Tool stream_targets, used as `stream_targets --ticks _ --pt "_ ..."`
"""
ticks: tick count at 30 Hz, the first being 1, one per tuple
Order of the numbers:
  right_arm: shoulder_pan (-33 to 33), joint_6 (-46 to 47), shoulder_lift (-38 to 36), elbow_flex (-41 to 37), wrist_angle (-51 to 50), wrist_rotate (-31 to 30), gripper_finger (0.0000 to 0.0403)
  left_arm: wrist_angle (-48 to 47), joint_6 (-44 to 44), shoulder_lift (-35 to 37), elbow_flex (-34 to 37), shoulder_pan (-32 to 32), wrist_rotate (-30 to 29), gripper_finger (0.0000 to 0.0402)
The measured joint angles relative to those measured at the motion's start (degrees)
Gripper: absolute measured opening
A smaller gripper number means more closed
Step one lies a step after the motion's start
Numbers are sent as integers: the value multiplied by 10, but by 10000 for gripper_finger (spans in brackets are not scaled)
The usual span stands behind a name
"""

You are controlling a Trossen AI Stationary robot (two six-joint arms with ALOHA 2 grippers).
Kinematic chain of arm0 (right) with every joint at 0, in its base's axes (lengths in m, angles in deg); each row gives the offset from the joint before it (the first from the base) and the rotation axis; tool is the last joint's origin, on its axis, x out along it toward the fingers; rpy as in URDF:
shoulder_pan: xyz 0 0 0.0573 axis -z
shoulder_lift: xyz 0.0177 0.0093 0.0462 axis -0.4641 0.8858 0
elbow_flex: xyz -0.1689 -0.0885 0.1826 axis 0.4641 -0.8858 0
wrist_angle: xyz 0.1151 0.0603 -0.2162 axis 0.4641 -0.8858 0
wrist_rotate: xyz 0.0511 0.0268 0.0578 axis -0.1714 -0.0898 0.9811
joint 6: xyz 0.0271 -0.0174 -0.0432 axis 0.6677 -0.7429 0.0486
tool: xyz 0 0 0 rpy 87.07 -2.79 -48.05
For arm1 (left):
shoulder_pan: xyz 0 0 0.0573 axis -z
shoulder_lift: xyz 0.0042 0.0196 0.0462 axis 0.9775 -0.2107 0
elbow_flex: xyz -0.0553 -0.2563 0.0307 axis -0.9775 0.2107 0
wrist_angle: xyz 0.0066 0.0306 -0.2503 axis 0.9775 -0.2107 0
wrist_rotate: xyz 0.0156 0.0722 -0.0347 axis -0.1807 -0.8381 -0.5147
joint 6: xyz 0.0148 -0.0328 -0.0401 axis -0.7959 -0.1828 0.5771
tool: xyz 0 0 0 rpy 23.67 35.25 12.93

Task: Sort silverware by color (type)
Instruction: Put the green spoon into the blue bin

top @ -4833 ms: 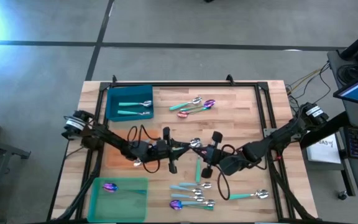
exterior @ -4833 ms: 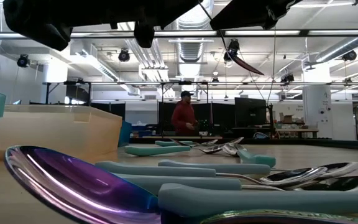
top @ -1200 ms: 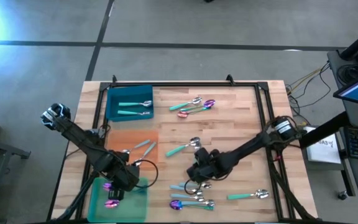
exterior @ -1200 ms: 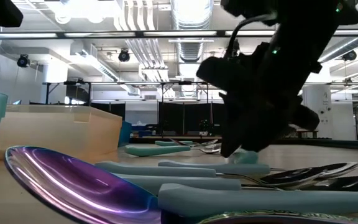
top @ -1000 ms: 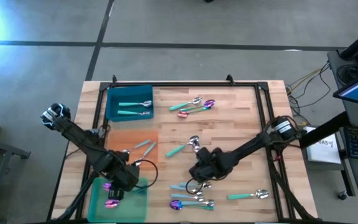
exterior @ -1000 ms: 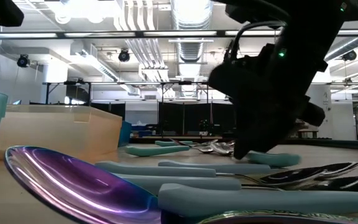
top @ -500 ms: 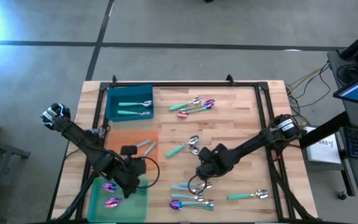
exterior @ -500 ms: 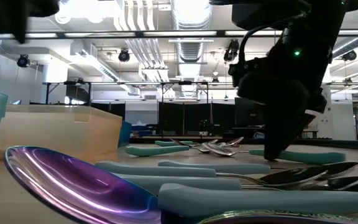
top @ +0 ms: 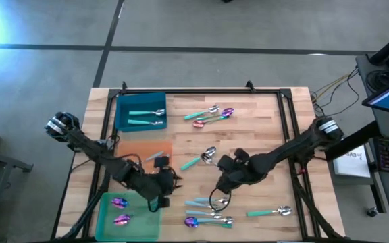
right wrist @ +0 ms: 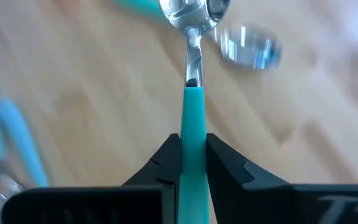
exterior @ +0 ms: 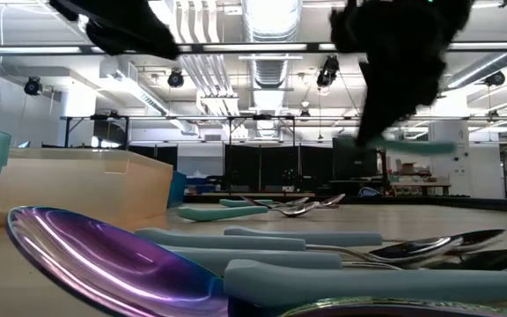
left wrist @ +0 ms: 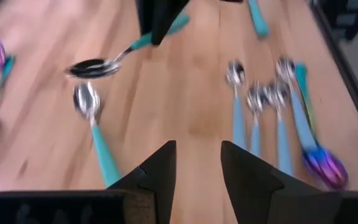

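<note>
My right gripper (top: 221, 174) hangs over the table's middle, shut on a silver spoon with a teal handle (right wrist: 192, 112). That handle also shows in the low view (exterior: 412, 146). My left gripper (left wrist: 196, 163) stands open and empty just left of the middle (top: 172, 178), pointing toward the right gripper. Another teal-handled spoon (top: 200, 159) lies flat between them. Two purple spoons (top: 120, 210) lie in the green tray (top: 147, 219), and two teal-handled spoons (top: 144, 116) lie in the blue tray (top: 123, 101). A cluster of spoons (top: 209, 210) lies near the front edge. My right gripper pinches the spoon's teal handle (right wrist: 192, 140) between its two fingers. The handle lies along the gap, and the silver head (right wrist: 194, 11) sticks out past the fingertips. The fingers slant down from the table's right. The spoon is lifted clear of the table and about level.
An orange tray (top: 132, 154) with pale-blue-handled pieces (top: 155, 157) lies left of the middle. Several spoons (top: 211, 113) lie at the far middle and one (top: 270, 212) at the near right. A black frame (top: 289, 118) borders the tabletop. Cables hang under both arms.
My right gripper has risen from the table, turning a little, and has lifted the teal-handled spoon clear. My left gripper has left the green tray, gone toward the table's middle, and tipped up from pointing down to slanting forward.
</note>
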Motion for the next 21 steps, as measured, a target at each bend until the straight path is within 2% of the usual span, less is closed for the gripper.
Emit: stream_targets --ticks 5,10,16,21 --pt "0 -129 -31 0 123 -86 40 208 -48 0 79 -39 -45 110" --pt "0 -277 -25 1 262 -106 40 396 -95 0 138 -67 -56 110" --pt "1 -362 -8 1 329 -107 40 507 -169 0 163 -75 -60 110" --pt "1 -400 -6 1 357 -108 40 523 -190 0 160 -77 -60 110"
